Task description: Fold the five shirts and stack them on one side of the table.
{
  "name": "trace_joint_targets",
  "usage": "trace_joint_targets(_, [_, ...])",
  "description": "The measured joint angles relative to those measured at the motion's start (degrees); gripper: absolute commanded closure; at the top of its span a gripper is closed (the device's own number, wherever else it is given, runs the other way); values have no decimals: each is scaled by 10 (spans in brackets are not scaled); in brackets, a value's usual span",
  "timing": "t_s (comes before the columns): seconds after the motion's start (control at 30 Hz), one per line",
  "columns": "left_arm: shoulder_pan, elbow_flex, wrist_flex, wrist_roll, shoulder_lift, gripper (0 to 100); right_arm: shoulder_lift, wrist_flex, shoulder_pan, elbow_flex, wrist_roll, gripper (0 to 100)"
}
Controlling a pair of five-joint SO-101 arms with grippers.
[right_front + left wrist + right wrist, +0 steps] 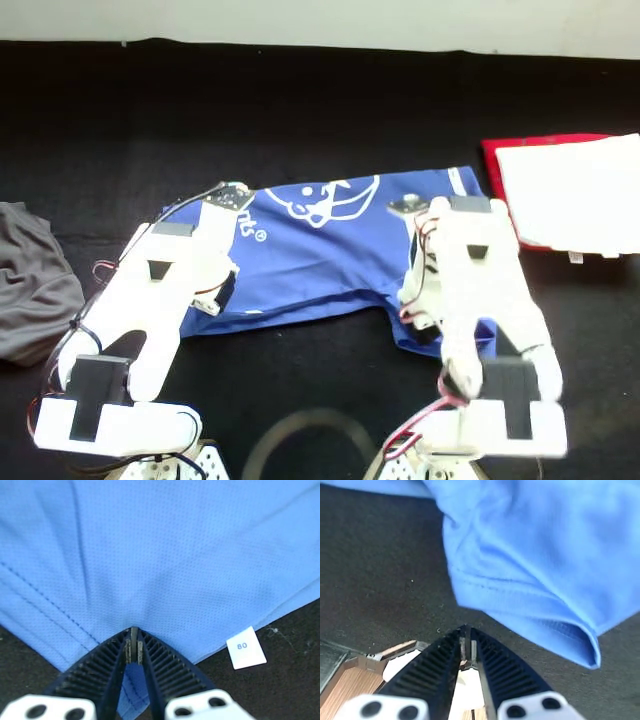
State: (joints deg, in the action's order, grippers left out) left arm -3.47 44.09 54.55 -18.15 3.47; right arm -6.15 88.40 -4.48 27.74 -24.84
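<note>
In the high view, the blue shirt (330, 250) is seen spread at the middle of the black table (300, 100), between the two arms. A grey shirt (30, 280) is bunched at one edge, and a white shirt (575, 190) is laid folded on a red shirt (497, 152) at the other.

In the left wrist view, the left gripper (133, 636) is clamped on the blue hem, with creases drawn toward its tips.

In the right wrist view, the right gripper (465, 634) is closed on nothing, over bare table beside a doubled-over corner of the blue shirt.

The cloth is judged light, thin and limp. Hold is best taken at a stitched hem or corner, pinched deep so that it cannot slip
</note>
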Motion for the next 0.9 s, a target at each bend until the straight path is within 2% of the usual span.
trace_joint_targets(0.1, [0,0,0,0,0,991,-83,-23,1,5,0,992])
trace_joint_targets(0.23, [0,0,0,0,0,991,-153,-123,0,31,0,992])
trace_joint_targets(0.4, [0,0,0,0,0,991,-134,-272,0,113,0,992])
trace_joint_targets(0.5, [0,0,0,0,0,991,-84,-316,0,144,0,992])
trace_joint_targets(0.7, [0,0,0,0,0,991,-38,-294,6,149,0,992])
trace_joint_targets(0.9, [0,0,0,0,0,991,-59,-181,5,156,0,992])
